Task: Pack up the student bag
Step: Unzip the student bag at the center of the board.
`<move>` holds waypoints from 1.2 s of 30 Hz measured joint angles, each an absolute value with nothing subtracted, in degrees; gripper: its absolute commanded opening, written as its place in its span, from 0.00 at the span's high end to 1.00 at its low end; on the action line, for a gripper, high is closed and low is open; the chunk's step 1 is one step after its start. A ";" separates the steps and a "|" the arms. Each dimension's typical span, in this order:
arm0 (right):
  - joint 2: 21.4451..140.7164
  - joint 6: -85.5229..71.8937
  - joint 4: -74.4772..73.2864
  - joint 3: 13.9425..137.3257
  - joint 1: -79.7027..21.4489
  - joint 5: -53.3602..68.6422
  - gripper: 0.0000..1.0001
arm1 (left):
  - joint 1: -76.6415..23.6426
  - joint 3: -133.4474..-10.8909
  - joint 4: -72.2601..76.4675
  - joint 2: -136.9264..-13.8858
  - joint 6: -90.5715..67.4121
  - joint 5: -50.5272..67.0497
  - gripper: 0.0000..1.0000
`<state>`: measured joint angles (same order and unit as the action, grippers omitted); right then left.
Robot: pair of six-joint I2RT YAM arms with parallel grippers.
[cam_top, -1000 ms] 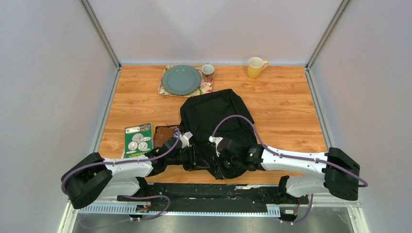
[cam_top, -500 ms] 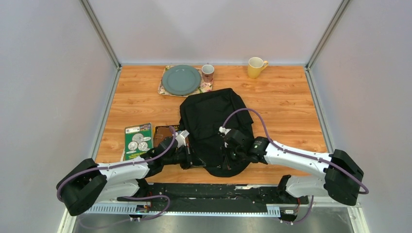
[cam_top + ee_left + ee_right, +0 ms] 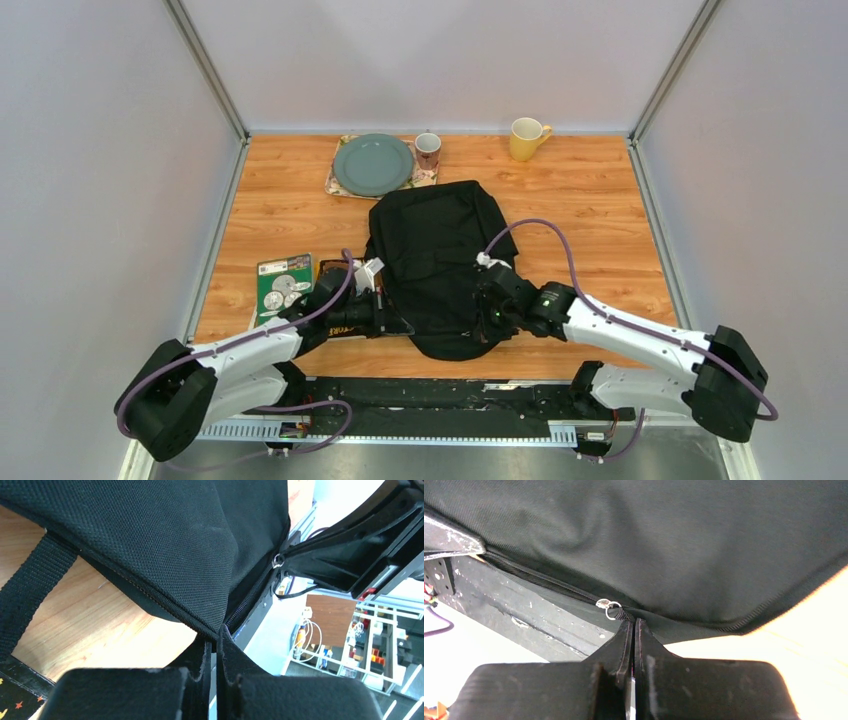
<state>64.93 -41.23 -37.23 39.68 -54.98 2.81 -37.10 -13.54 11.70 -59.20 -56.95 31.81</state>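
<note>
The student bag (image 3: 435, 255), a big black fabric backpack, lies in the middle of the wooden table with its rounded end toward the arms. My left gripper (image 3: 396, 322) is at its near left edge, and in the left wrist view my left gripper (image 3: 216, 636) is shut on the zipper seam of the student bag (image 3: 165, 535). My right gripper (image 3: 487, 318) is at the near right edge. In the right wrist view my right gripper (image 3: 633, 622) is shut on the tab of the zipper pull (image 3: 609, 608), just under the student bag (image 3: 664, 535). A woven strap (image 3: 30, 587) lies on the wood.
A green booklet (image 3: 283, 287) and a brown wallet-like item (image 3: 335, 272) lie left of the bag. At the back stand a teal plate (image 3: 372, 164) on a floral mat, a small mug (image 3: 428, 150) and a yellow mug (image 3: 527, 138). The table's near edge is just in front of the bag.
My left gripper has closed on the bag's seam. Both arms reached farther over the table, the right one swinging out to the right, and the bag's near end now lies flatter.
</note>
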 measured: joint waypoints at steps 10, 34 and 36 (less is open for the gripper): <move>55.35 -47.40 -44.84 38.24 -53.63 -8.78 1.00 | -34.09 -16.58 3.77 -58.74 -50.02 34.48 1.00; 50.78 -43.97 -42.83 34.65 -52.77 -7.60 1.00 | -49.01 -46.59 -15.42 -65.91 -31.00 23.14 0.23; 50.65 -44.14 -42.83 34.65 -52.77 -7.66 1.00 | -53.28 -50.02 -16.21 -70.39 -27.97 20.36 0.23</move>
